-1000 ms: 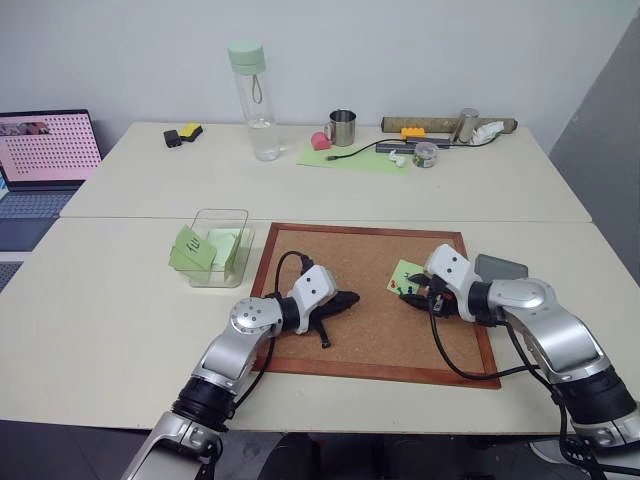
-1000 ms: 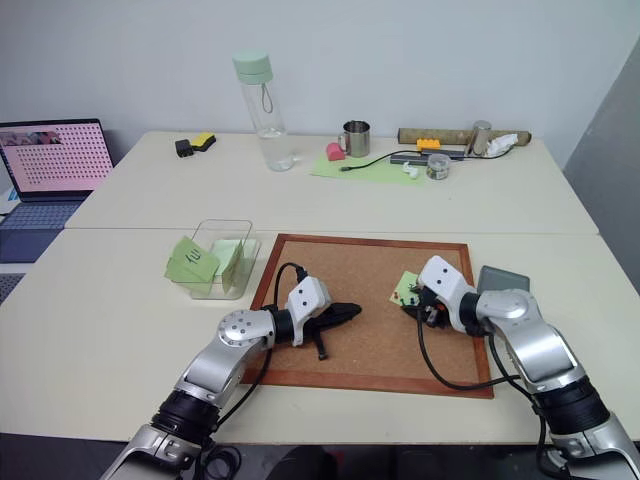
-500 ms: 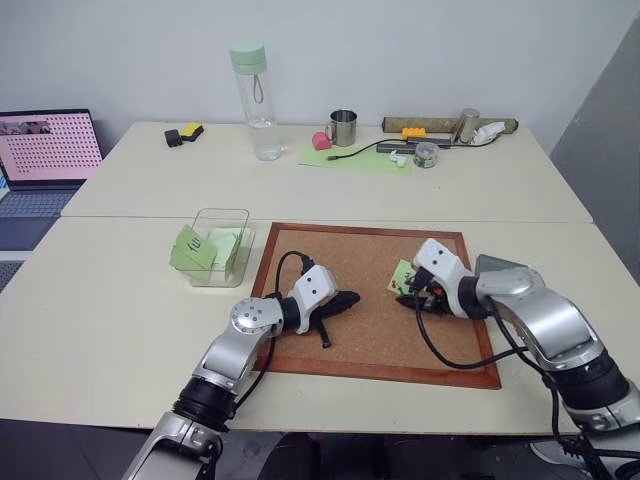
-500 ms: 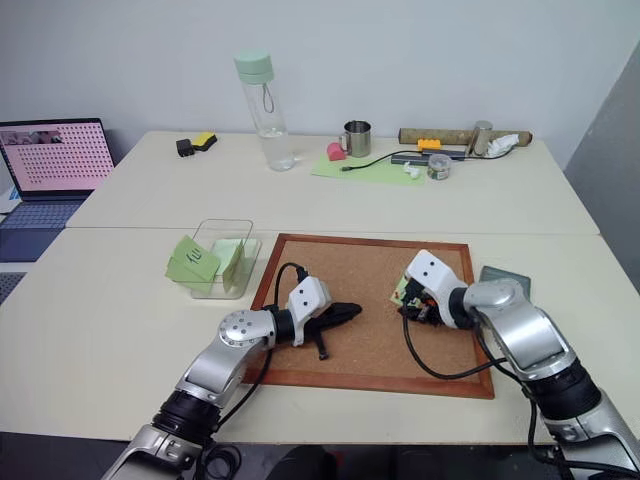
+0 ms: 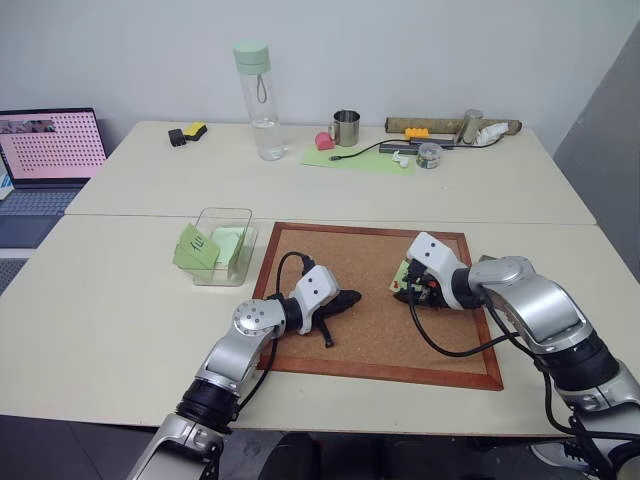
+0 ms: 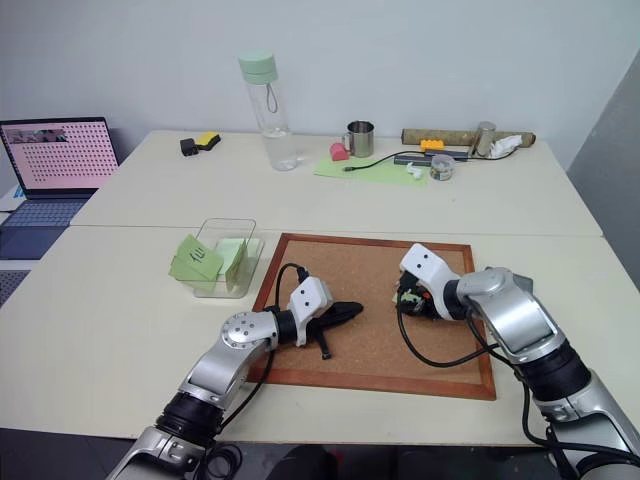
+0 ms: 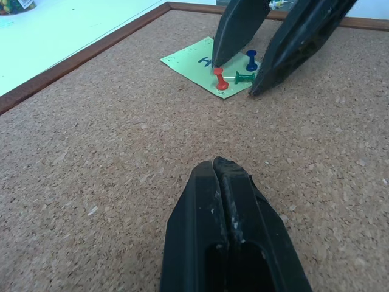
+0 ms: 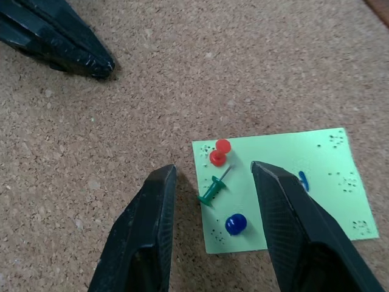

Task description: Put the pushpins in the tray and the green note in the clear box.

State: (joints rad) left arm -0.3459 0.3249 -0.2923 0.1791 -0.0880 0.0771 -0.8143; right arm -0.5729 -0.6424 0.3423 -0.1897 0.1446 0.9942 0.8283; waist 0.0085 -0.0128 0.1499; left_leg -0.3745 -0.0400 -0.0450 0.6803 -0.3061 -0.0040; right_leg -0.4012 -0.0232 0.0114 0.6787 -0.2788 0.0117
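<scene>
Black right hand (image 8: 209, 176) spread, empty, straddling the pushpins (image 8: 214, 190); left hand (image 7: 226, 176) clenched, empty.

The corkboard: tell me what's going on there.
The right gripper hangs open over the green note on the corkboard, its fingers either side of a green pushpin lying on its side. A red pushpin and a blue pushpin stand in the note. The left gripper hangs shut above the cork, holding nothing. The clear box already holds other green notes. No pin has been lifted yet.
</scene>
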